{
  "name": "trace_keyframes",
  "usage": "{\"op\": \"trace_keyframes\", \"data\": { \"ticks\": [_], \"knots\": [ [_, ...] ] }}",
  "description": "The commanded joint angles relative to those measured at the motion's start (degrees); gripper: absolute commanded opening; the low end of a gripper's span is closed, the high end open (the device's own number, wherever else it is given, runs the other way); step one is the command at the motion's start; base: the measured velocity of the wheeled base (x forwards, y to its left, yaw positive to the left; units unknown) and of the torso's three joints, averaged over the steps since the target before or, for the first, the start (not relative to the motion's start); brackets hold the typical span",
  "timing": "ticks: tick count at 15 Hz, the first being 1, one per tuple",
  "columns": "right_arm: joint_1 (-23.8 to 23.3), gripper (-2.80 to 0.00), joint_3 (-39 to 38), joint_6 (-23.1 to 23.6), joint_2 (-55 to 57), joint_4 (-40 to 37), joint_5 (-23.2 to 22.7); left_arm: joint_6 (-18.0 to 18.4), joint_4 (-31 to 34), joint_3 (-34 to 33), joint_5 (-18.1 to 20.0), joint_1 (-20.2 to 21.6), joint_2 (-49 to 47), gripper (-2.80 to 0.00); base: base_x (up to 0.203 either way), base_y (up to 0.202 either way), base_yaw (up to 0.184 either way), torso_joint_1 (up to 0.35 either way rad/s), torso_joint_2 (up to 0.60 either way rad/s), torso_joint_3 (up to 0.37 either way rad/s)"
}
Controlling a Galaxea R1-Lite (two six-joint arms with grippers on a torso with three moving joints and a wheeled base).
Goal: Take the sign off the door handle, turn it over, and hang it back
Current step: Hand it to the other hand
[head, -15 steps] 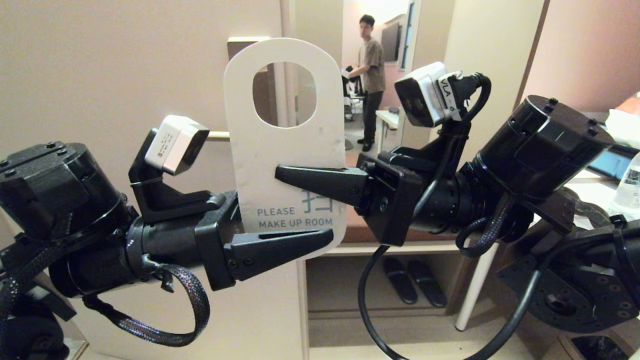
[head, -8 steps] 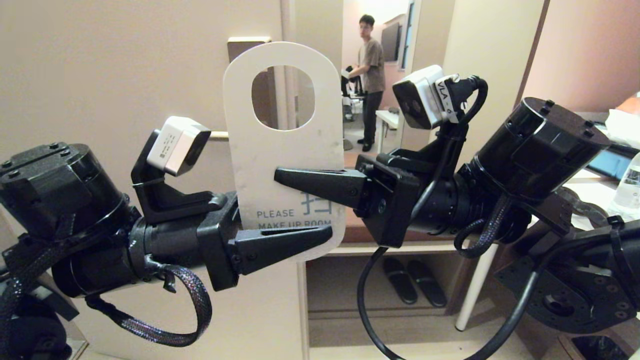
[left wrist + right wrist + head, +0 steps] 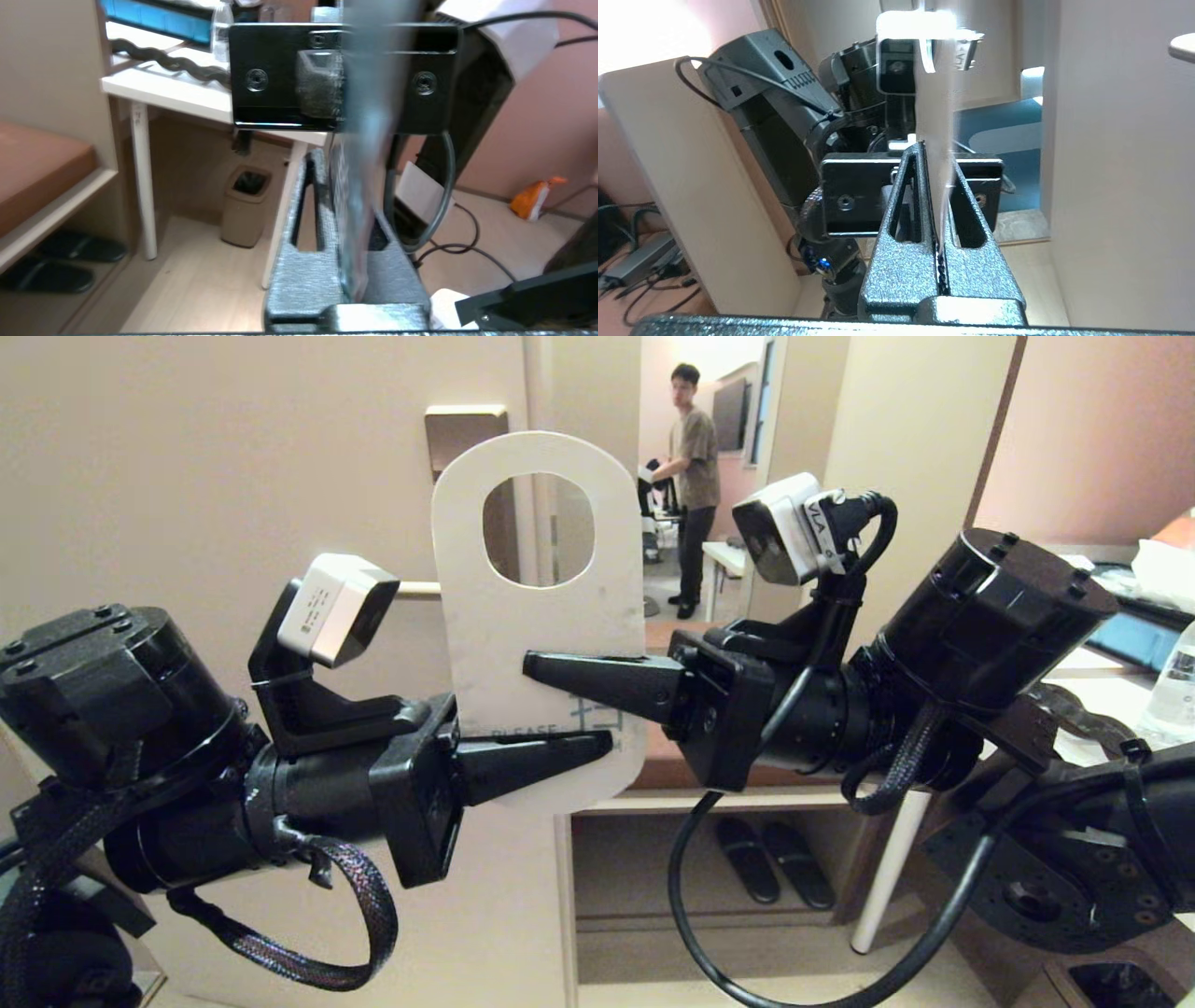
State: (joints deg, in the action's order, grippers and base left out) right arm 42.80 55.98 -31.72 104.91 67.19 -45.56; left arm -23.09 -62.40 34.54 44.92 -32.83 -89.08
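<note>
While both grippers clamp the upright sign, the left gripper bites at 6 o'clock, the right gripper at 3.

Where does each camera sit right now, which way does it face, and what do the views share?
Head view: on the head, facing the door; both arms show, left gripper and right gripper both shut on the sign.
Left wrist view: behind the left fingers, looking along the sign's edge at the right gripper.
Right wrist view: behind the right fingers, facing the left arm.
Shared: all three show the sign.
</note>
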Motion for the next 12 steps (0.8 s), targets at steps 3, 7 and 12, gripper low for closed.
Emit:
{"op": "trace_keyframes", "data": {
  "ticks": [3, 7, 12],
  "knots": [
    [0.09, -2.8, -0.06, -0.21, 0.12, 0.48, -0.44, -0.11, -0.26, 0.01, -0.1, 0.05, -0.13, -2.8, 0.0, 0.0, 0.0, 0.0, 0.0, 0.0],
    [0.09, -2.8, -0.61, -0.18, 0.03, 0.48, -0.41, -0.11, -0.26, 0.01, -0.1, 0.05, -0.13, -2.8, 0.0, 0.0, 0.0, 0.0, 0.0, 0.0],
    [0.09, 0.0, -1.57, 0.08, -0.15, 0.57, -0.32, -0.11, -0.26, -0.08, -0.1, 0.05, -0.13, -2.8, 0.0, 0.0, 0.0, 0.0, 0.0, 0.0]
  ]
}}
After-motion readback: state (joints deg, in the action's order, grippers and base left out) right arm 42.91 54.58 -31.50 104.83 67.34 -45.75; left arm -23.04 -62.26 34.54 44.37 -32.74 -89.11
